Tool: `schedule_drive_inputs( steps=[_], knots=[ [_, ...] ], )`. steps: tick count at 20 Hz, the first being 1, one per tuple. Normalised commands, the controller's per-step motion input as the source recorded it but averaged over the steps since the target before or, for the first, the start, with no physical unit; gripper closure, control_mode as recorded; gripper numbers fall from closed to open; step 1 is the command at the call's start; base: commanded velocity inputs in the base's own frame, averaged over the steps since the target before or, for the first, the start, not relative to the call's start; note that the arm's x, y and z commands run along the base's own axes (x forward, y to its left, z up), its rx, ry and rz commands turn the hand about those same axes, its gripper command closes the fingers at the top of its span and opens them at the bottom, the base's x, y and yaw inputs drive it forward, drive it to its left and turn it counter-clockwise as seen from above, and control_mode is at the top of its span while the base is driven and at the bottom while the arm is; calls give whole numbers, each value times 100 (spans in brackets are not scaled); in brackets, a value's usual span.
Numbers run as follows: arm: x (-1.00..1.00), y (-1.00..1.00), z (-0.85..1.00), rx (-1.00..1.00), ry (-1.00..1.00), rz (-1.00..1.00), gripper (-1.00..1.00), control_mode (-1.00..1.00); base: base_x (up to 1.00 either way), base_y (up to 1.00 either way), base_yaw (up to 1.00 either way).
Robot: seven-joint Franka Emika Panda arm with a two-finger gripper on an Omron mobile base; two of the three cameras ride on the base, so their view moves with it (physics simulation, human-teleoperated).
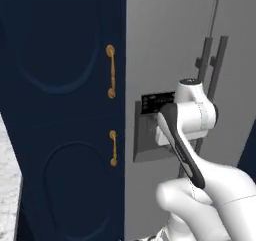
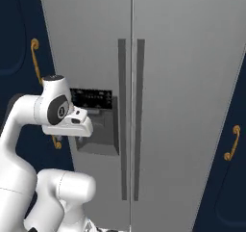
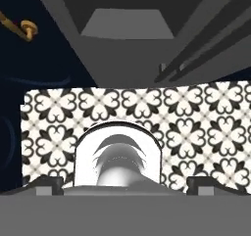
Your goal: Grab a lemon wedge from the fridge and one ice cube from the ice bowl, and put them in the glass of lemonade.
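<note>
Fridge (image 2: 182, 82) both doors closed, dead ahead of the base — lemon wedge presumably behind them, can't see it. Pincer (image 3: 125, 188) spread wide, nothing between the fingertips (image 3: 49, 185), and it's pointing down at the patterned floor (image 3: 196, 127) with the foot of the fridge at the top of the hand view, so the target lies up and forward from it. Door handles (image 2: 129, 115) are two dark vertical bars flanking the centre seam, long axis upright; arm is folded low-left in front of the dispenser recess (image 2: 98, 125), handles just to its right. Navy cabinet with gold handles (image 1: 111, 71) on the left — ignore. Nothing blocking the reach, my read
</note>
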Motion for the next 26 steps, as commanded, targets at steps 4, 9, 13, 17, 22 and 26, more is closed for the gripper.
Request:
schedule_drive_inputs(
  steps=[4, 9, 13, 17, 22, 26],
  knots=[
    [0, 0, 0, 0, 0, 0, -100, 100, -23, -64, -17],
    [0, 0, 0, 0, 0, 0, -100, 100, 5, -55, 23],
    [0, 0, 0, 0, 0, 0, -100, 100, 0, -31, 12],
    [0, 0, 0, 0, 0, 0, -100, 100, -1, -22, -1],
    [0, 0, 0, 0, 0, 0, -100, 100, -68, -6, -10],
    [0, 0, 0, 0, 0, 0, -100, 100, -61, 0, -2]
  ],
)
